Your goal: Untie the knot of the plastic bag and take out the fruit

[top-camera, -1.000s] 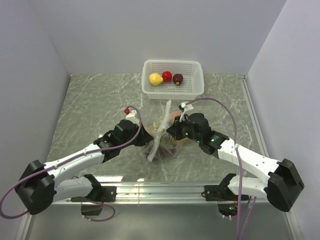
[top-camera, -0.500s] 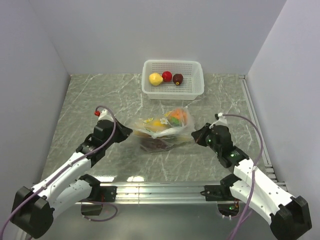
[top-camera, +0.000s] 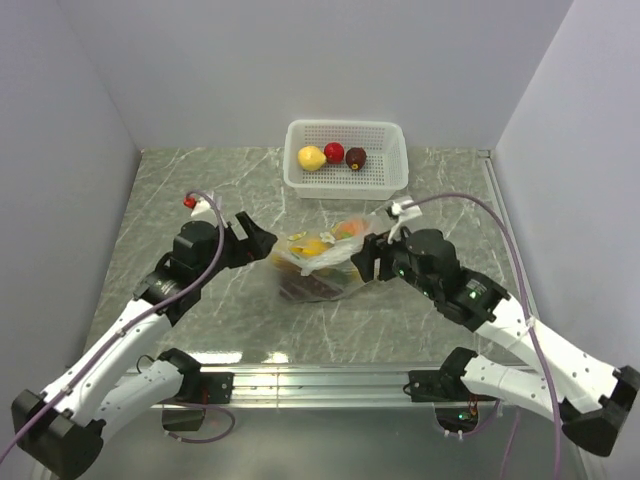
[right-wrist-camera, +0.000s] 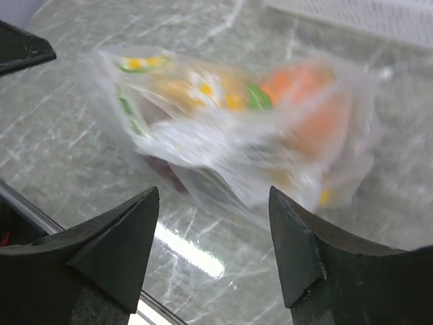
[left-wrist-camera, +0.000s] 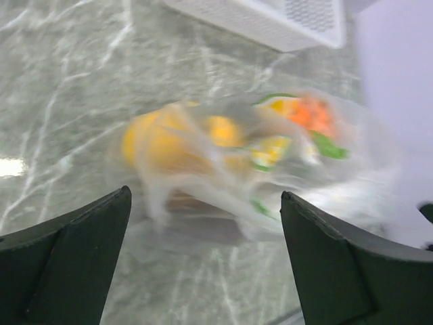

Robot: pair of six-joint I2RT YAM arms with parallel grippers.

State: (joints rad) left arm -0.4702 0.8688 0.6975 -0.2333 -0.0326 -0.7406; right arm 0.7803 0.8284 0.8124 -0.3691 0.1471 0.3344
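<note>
I am hovering my left gripper (top-camera: 262,240) and right gripper (top-camera: 364,262) on either side of the plastic bag (top-camera: 322,258), both sets of jaws standing wide and holding nothing. The bag is lying mid-table, near the white basket (top-camera: 380,183), with the fruit (top-camera: 350,232) bunched inside. I am judging it light, thin, crinkly and slippery, slumping wherever I pull, so I am planning on pinching the film itself at a gathered fold, not the lumps beneath. I am not making out the knot through the blur. Open marble table (top-camera: 180,190) is lying to both sides, while the basket's near wall is crowding the far side
</note>
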